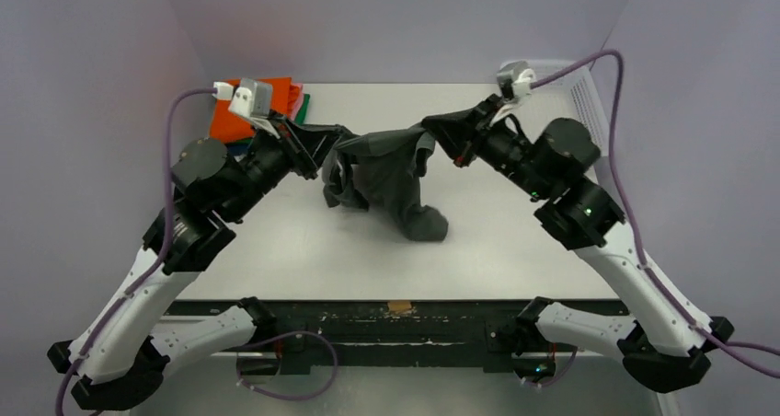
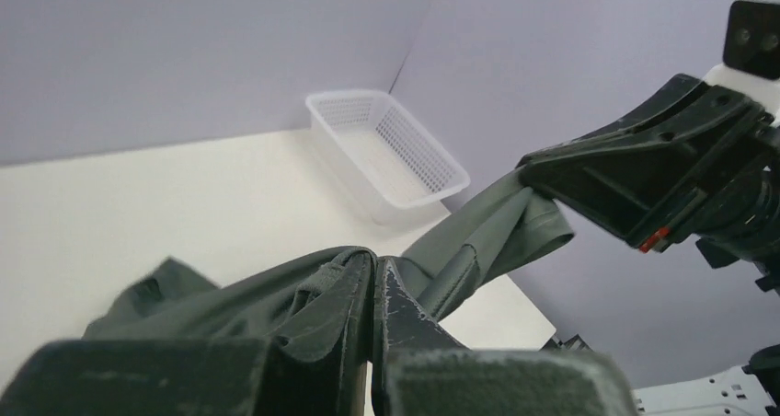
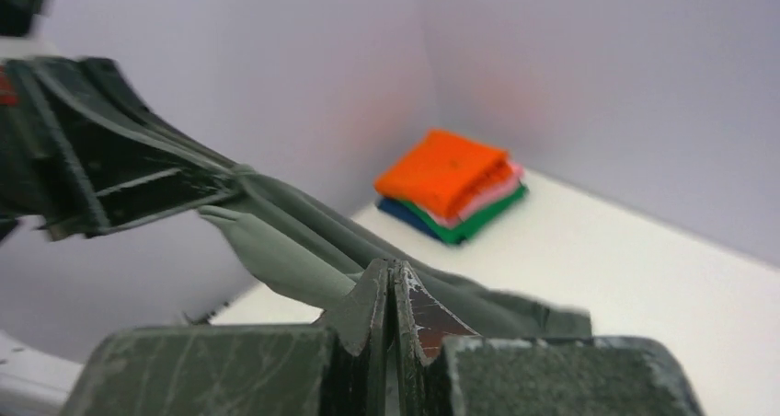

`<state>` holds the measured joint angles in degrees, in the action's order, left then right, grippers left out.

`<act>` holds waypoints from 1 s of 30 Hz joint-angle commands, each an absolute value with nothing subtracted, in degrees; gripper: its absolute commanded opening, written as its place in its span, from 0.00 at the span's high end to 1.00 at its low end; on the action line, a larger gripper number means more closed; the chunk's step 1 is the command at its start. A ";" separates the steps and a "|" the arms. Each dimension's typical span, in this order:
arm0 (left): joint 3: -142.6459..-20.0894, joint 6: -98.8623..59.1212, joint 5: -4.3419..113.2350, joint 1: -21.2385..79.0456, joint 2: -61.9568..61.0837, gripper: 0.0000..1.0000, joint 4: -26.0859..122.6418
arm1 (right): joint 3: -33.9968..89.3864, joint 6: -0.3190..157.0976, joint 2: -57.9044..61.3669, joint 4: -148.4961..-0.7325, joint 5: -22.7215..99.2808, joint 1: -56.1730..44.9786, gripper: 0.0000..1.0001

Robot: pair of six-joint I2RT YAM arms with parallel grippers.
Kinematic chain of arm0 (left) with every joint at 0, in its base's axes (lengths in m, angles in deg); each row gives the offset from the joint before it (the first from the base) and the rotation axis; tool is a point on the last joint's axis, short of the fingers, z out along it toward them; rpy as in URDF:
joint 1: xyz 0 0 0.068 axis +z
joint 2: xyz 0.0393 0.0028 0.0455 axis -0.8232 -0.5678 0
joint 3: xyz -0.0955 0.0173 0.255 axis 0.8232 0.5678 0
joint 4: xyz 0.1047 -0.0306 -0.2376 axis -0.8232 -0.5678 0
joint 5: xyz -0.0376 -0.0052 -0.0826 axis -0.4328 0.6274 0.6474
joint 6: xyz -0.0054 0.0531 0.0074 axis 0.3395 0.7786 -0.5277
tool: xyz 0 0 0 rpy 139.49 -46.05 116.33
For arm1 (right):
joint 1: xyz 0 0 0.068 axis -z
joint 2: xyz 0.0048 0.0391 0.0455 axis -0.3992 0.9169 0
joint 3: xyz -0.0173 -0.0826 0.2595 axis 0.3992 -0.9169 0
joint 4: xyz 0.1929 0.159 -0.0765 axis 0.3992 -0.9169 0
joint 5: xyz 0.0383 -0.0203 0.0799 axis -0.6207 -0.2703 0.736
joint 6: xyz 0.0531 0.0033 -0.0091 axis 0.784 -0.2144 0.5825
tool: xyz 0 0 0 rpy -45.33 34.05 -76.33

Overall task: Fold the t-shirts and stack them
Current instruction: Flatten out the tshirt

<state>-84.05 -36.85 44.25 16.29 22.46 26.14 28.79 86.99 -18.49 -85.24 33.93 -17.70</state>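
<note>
Top external: left pincer [image 1: 336, 141] and right pincer [image 1: 441, 132] both clamped on charcoal shirt [image 1: 386, 172]; long axis left-right between them; folded stack [image 1: 223, 121] nearer left.

No writing, label, brand or number can be read in any view. A small red tab [image 2: 653, 241] at the right of the left wrist view and a brown patch [image 1: 400, 306] on the counter's [image 1: 276, 250] near edge are too small to make out.
</note>
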 commanded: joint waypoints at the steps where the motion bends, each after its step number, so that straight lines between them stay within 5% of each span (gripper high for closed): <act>1: -95.77 -26.33 36.43 9.29 22.13 1.00 19.56 | 38.92 84.00 -21.42 -86.90 45.63 -17.76 1.00; 9: -118.96 -18.18 35.17 6.28 13.72 1.00 10.58 | 54.31 80.53 -16.77 -94.34 42.69 -17.77 1.00; 14: -122.18 -13.13 17.63 6.47 6.51 1.00 11.87 | 59.46 77.33 -8.95 -94.76 25.32 -17.69 1.00; 17: -122.47 -16.06 20.71 14.60 1.11 1.00 9.74 | 60.78 75.79 -1.82 -93.15 13.59 -16.00 1.00; 22: -121.83 -23.46 29.24 29.24 -13.60 1.00 8.12 | 63.93 80.67 15.60 -92.16 17.42 -4.10 1.00; 25: -122.94 -26.01 37.51 33.96 -24.20 0.81 8.20 | 66.23 81.77 27.77 -89.94 23.48 -1.48 1.00; 27: -127.40 -28.56 41.11 36.75 -32.46 0.53 5.56 | 69.36 84.38 37.17 -89.91 26.79 0.33 1.00; 28: -129.56 -29.38 41.91 37.78 -35.76 0.40 3.72 | 72.02 85.90 41.32 -91.17 27.81 1.02 0.87; 30: -134.33 -30.36 42.85 39.18 -41.41 0.26 -1.19 | 78.64 88.27 47.86 -95.38 28.75 2.12 0.45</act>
<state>-126.10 -26.05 37.34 35.70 -35.13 7.19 68.55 83.32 39.52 -90.99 25.12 -0.06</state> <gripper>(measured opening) 0.647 0.227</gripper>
